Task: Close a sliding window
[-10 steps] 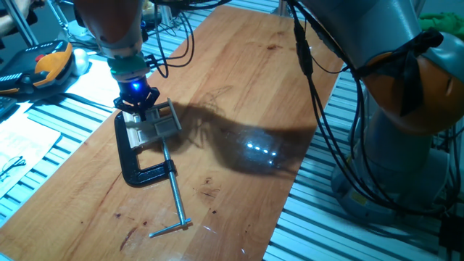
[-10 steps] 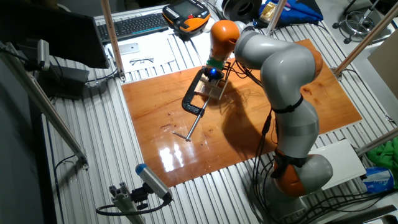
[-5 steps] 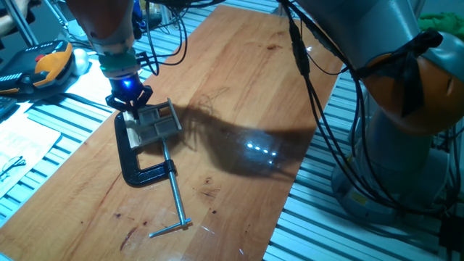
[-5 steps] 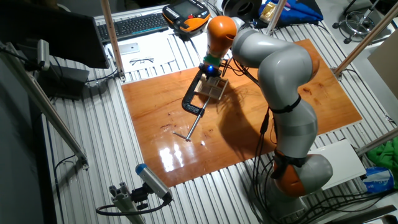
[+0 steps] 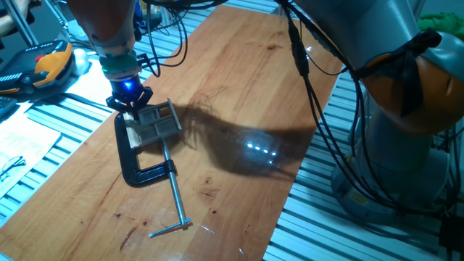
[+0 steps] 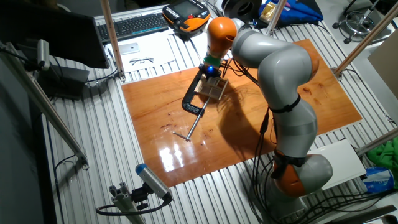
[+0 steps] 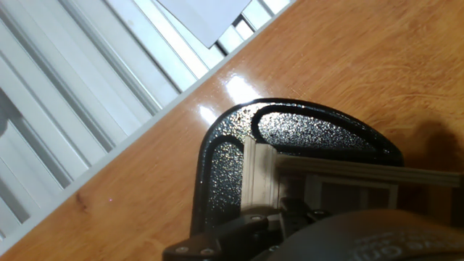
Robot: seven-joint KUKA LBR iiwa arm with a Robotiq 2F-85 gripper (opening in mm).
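The small beige wooden sliding window (image 5: 154, 123), with pale panes and thin rails, sits near the counter's (image 5: 239, 94) long edge, pinned by a black cast C-clamp (image 5: 138, 163). It looks light, stiff and fragile; push the sash edge, not the panes. The black claw (image 5: 130, 104) touches its end; whether its fingers are apart, I cannot tell.

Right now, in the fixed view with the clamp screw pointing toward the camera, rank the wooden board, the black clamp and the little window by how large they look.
1. Wooden board, by far the largest.
2. Black clamp, counting its long screw.
3. Window, smallest, and partly hidden by the gripper.
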